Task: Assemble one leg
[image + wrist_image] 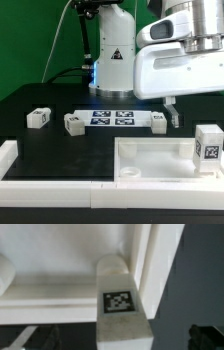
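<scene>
We see the end effector (171, 120) hanging under the arm's bulky white housing, over the back edge of the panel (150, 168), the large white tray-like piece with a round socket at its corner. In the wrist view its two dark fingers (28, 336) stand wide apart at either side of the picture, holding nothing. Between them, and clear of both, runs the leg (118, 301), a white block with a black-and-white square tag on its face, standing upright in the panel's corner. It is the standing leg in the exterior view. In that view the nearest leg (158, 120) rests on the black counter (60, 148), just beside the fingers on the exterior view's left. Further to the exterior view's right, the standing leg (208, 145) is upright at the panel's near right corner with its tag facing the camera. The marker board (110, 118) lies flat on the counter to the left of the nearest leg. Beyond it rest the middle leg (75, 122) and the outer leg (38, 117), well apart from the end effector. A white rail (50, 188) borders the counter along the front and the exterior view's left.
</scene>
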Tool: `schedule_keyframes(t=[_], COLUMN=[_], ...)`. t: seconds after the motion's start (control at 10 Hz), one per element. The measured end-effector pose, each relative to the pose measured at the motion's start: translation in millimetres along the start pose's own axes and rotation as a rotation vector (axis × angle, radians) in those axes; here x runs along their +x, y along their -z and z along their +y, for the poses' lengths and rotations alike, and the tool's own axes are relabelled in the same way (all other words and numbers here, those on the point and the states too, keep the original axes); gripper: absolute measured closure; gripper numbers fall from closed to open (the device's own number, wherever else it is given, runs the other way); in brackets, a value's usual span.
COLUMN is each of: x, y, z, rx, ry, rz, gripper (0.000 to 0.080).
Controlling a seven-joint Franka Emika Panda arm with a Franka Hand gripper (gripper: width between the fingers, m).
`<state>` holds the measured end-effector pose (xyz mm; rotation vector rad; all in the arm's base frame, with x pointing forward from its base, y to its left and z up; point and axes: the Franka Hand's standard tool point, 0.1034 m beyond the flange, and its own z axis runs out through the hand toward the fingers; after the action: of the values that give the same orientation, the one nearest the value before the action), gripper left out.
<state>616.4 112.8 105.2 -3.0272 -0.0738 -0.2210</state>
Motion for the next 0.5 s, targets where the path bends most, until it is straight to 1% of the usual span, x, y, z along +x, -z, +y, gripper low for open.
schedule_keyframes(t=[0.1, 0.2, 0.3, 0.5], x=[-4.4, -10.4, -4.3, -2.2], y=[-3.1, -3.8, -2.8, -3.4], z=[1.6, 1.4, 0.3, 0.4], rx=[-0.007, -0.021, -0.021, -0.02], ry=[-0.021, -0.026, -0.024, -0.024], rz=[-0.06, -0.163, -0.184, -0.171], gripper=[0.015, 0.015, 0.015, 0.015])
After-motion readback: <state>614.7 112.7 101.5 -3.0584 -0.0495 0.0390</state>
